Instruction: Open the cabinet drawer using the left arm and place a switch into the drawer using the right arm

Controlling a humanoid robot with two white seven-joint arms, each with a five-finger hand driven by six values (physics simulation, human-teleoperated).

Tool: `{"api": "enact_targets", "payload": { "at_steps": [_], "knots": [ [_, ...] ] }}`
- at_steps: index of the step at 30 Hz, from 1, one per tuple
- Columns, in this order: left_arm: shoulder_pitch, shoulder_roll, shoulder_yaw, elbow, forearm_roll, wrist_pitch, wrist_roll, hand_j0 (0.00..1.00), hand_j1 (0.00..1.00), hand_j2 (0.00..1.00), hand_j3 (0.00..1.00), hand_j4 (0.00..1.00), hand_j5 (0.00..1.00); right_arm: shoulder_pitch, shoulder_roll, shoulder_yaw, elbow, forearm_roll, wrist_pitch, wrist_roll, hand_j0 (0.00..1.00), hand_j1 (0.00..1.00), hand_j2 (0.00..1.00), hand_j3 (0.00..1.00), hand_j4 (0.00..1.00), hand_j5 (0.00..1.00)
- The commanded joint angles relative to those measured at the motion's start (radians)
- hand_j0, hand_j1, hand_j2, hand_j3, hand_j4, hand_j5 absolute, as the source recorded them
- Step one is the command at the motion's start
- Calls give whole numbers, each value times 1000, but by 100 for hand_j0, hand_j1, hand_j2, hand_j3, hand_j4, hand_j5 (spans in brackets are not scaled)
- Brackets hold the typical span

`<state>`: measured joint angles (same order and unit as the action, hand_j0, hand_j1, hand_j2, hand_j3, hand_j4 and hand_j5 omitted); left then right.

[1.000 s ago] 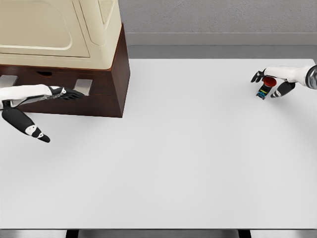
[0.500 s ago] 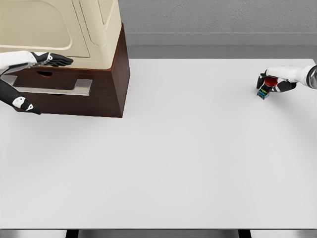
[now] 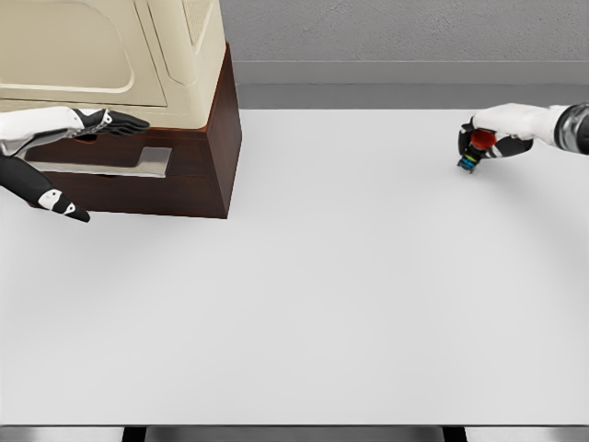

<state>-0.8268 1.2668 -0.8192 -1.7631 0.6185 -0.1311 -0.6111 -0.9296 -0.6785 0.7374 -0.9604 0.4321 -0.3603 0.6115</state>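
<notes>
At table's far right edge: right hand (image 3: 492, 140), white w/ dark fingers, curled tight round small red-capped switch w/ dark body (image 3: 474, 150); switch tilted, just above smooth white tabletop (image 3: 368, 276). Wide bare surface btwn it and dark brown wooden cabinet (image 3: 216, 138) at far left, glossy cream boxy appliance (image 3: 138, 55) on top. Left hand (image 3: 106, 122) flat, fingers extended, holding nothing, over drawer front w/ grey metal handle (image 3: 101, 163).

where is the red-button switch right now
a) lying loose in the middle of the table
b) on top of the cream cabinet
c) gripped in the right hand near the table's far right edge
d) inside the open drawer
c: the right hand has its fingers wrapped around the switch, over the far right of the table, well away from the cabinet.
</notes>
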Motion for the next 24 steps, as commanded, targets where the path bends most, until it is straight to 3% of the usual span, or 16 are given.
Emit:
{"api": "enact_targets", "payload": {
  "at_steps": [1,8,24],
  "knots": [
    [2,0,-1,2,0,1,0,100,100,100,100,100,100,0,-7,-1,-32,-4,-52,-1,44,44,44,44,44,44],
    [31,0,-5,16,-3,1,0,100,100,100,100,100,100,0,-21,-1,-158,-7,-189,-1,44,44,44,44,44,44],
    [58,2,-6,79,-25,2,0,100,100,100,100,100,100,3,-96,43,-523,-26,-190,-1,44,44,44,44,44,44]
  ]
}}
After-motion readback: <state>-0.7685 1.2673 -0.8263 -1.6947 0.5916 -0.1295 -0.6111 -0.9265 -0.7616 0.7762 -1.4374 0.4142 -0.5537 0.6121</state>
